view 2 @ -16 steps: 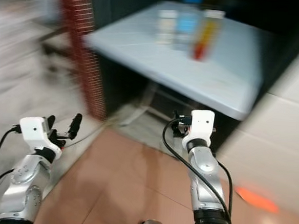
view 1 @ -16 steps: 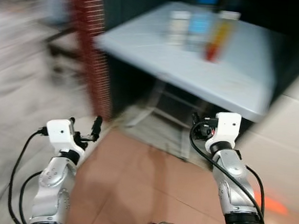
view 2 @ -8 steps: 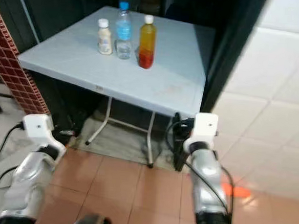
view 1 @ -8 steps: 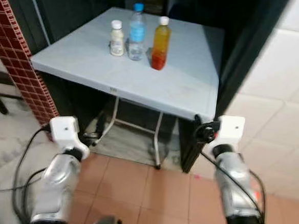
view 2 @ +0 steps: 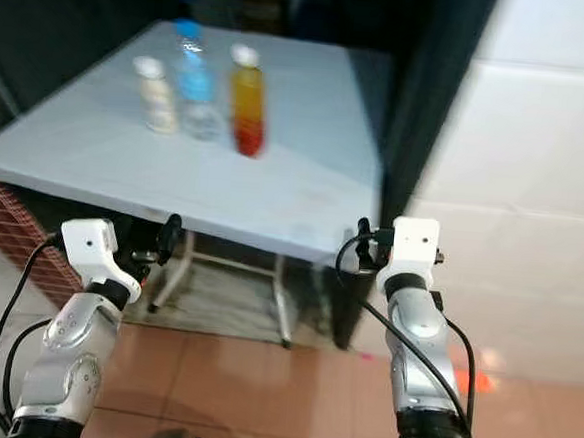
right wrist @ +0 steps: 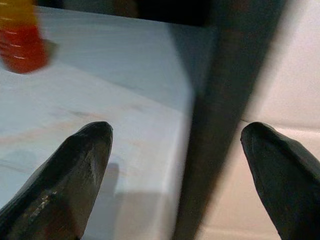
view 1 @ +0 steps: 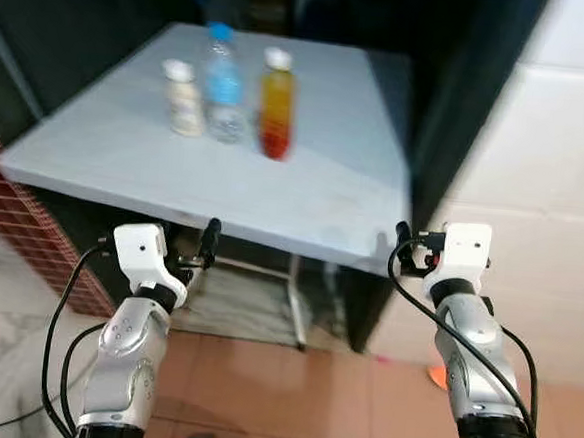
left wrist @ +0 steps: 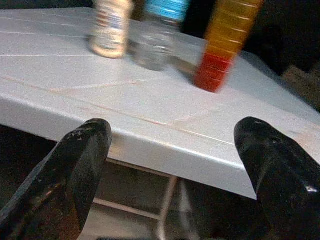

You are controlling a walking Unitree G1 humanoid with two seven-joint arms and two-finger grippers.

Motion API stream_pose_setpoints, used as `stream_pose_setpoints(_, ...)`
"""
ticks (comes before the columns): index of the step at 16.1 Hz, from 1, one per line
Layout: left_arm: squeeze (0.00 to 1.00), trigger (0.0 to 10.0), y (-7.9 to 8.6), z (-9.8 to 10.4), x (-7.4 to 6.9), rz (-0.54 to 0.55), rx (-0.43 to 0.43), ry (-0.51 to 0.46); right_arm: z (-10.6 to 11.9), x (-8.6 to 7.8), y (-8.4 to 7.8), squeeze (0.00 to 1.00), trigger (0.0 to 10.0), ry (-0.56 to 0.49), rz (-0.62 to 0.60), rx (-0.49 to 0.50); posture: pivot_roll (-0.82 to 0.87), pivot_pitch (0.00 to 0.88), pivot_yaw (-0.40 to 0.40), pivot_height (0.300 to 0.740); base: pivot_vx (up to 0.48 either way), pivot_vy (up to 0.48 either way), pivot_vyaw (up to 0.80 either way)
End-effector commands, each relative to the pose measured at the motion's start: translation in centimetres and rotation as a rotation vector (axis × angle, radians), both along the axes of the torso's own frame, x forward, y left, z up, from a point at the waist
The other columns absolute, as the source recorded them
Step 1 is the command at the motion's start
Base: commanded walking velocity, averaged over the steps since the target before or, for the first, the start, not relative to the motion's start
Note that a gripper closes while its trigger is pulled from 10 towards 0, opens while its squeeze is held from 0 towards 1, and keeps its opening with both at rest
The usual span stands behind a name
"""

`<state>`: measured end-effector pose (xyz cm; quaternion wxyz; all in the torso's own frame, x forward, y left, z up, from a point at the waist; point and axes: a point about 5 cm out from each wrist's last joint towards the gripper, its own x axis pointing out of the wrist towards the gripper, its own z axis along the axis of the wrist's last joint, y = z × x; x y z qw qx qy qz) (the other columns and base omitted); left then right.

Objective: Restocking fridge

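Bottles stand together, well back on the pale, smooth surface [view 1: 304,195]: short cream bottle [view 1: 184,98], clear water bottle [view 1: 220,98], orange juice bottle [view 1: 273,116]. Likely rigid, slick plastic, moderately heavy if full; grip mid-body. Left tool [left wrist: 175,165] and right tool [right wrist: 175,165] hover near its front edge, spread wide, empty.

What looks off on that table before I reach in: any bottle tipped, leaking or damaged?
Nothing stands out. The cream bottle, the water bottle and the orange drink bottle stand upright and capped in a row on the white table, with no puddle around them. The left gripper and right gripper hang open at its near edge.
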<state>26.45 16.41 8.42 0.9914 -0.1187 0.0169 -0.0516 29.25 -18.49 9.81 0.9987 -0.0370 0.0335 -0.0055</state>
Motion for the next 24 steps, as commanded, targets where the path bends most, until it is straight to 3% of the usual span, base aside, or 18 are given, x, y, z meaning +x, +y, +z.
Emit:
stream_pose_setpoints(1, 0.0, 10.0, 1.4, 0.1, -0.4, 0.035, 0.033, -0.003, 0.5, 0.1, 1.0, 0.0, 10.0, -0.028, 0.039, 0.018, 0.02, 0.004, -0.009, 0.74, 0.277, 0.39, 0.0)
stream_pose_setpoints(4, 0.0, 10.0, 1.4, 0.5, -0.7, 0.027, 0.113, -0.018, 0.7, -0.2, 0.5, 0.0, 10.0, -0.026, 0.039, -0.021, 0.02, 0.0, -0.012, 0.74, 0.165, 0.422, 0.0)
stream_pose_setpoints(6, 0.0, 10.0, 0.9, 1.3, -0.6, -0.006, 0.154, -0.064, 0.5, 0.5, 0.0, 0.0, 10.0, -0.019, -0.003, -0.137, 0.04, 0.0, 0.004, 0.74, 0.0, 0.456, 0.0)
stream_pose_setpoints(8, 0.0, 10.0, 0.7, 1.8, -0.8, -0.042, 0.156, -0.073, 1.2, 0.8, 0.6, 0.0, 10.0, -0.076, 0.066, -0.191, 0.04, 0.003, 0.023, 0.74, 0.0, 0.414, 0.0)
stream_pose_setpoints(9, 0.0, 10.0, 0.6, 2.3, -1.0, -0.11, 0.235, -0.116, 1.8, 1.1, 0.5, 0.0, 10.0, -0.074, 0.052, -0.235, 0.03, 0.008, 0.041, 0.74, 0.0, 0.0, 0.0)
stream_pose_setpoints(10, 0.0, 10.0, 0.7, 2.3, -0.9, -0.114, 0.244, -0.114, 1.9, 1.2, 0.6, 0.0, 10.0, -0.07, 0.068, -0.25, 0.03, 0.013, 0.047, 0.74, 0.0, 0.0, 0.0)
stream_pose_setpoints(11, 0.0, 10.0, 0.6, 2.6, -0.7, -0.13, 0.248, -0.12, 2.4, 0.6, 1.1, 0.0, 10.0, -0.07, 0.219, -0.176, 0.02, 0.023, 0.048, 0.74, 0.0, 0.0, 0.0)
stream_pose_setpoints(12, 0.0, 10.0, 0.8, 2.4, -0.8, -0.113, 0.21, -0.087, 2.4, -0.2, 1.3, 0.0, 10.0, -0.062, 0.264, -0.121, 0.02, 0.028, 0.043, 0.74, 0.0, 0.0, 0.0)
stream_pose_setpoints(14, 0.0, 10.0, 2.0, 1.2, -1.8, -0.092, 0.227, -0.034, 3.1, -0.9, 1.9, 0.0, 10.0, -0.124, 0.321, -0.165, 0.01, 0.033, 0.035, 0.74, 0.0, 0.0, 0.0)
stream_pose_setpoints(17, 0.0, 10.0, 1.8, 0.9, -3.6, -0.125, 0.272, -0.038, 3.8, -0.2, 0.9, 0.0, 10.0, -0.148, 0.126, -0.162, 0.02, 0.025, 0.007, 0.74, 0.0, 0.0, 0.0)
stream_pose_setpoints(19, 0.0, 10.0, 2.3, 1.3, -3.5, -0.054, 0.251, -0.048, 3.4, -1.3, -0.1, 0.0, 10.0, -0.155, -0.043, -0.054, 0.02, 0.019, 0.005, 0.74, 0.0, 0.0, 0.0)
stream_pose_setpoints(20, 0.0, 10.0, 2.6, 1.1, -3.6, -0.021, 0.298, -0.058, 3.2, -1.6, -0.7, 0.0, 10.0, -0.155, -0.081, -0.081, 0.02, 0.013, -0.001, 0.74, 0.0, 0.0, 0.0)
stream_pose_setpoints(22, 0.0, 10.0, 2.2, 1.4, -3.3, 0.006, 0.279, -0.082, 2.6, -2.4, -1.5, 0.0, 10.0, -0.129, -0.076, -0.036, 0.02, 0.006, -0.006, 0.74, 0.0, 0.0, 0.0)
stream_pose_setpoints(24, 0.0, 10.0, 2.5, 1.4, -2.8, 0.062, 0.29, -0.079, 2.8, -2.4, -1.6, 0.0, 10.0, -0.134, -0.077, -0.06, 0.02, 0.006, -0.009, 0.74, 0.0, 0.0, 0.0)
